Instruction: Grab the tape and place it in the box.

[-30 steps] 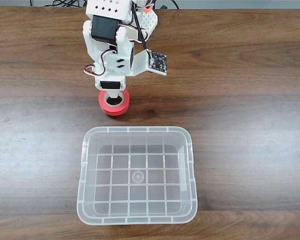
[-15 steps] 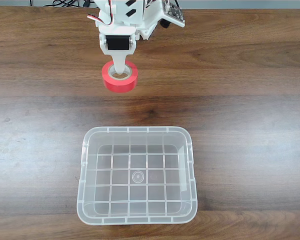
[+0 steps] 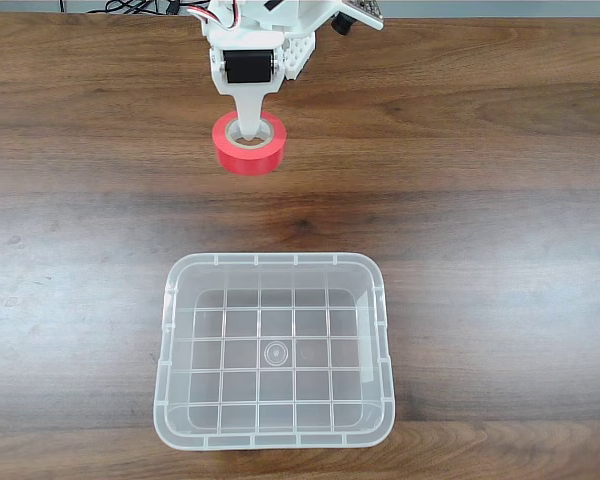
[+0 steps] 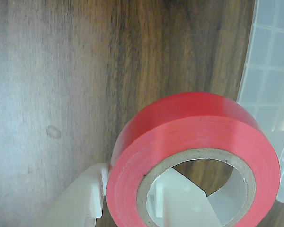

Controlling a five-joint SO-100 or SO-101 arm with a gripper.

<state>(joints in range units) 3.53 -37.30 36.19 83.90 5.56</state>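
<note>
One white finger of the claw (image 3: 250,128) is reaching down through the beige core of the red-orange tape roll (image 3: 249,147), and the claw is gripping the roll by its wall above the wooden desk (image 3: 480,200). In the fixed view the clear plastic box (image 3: 170,340) is sitting well below the claw; in the wrist view its rim is lying just right of the roll (image 4: 189,137).
</note>
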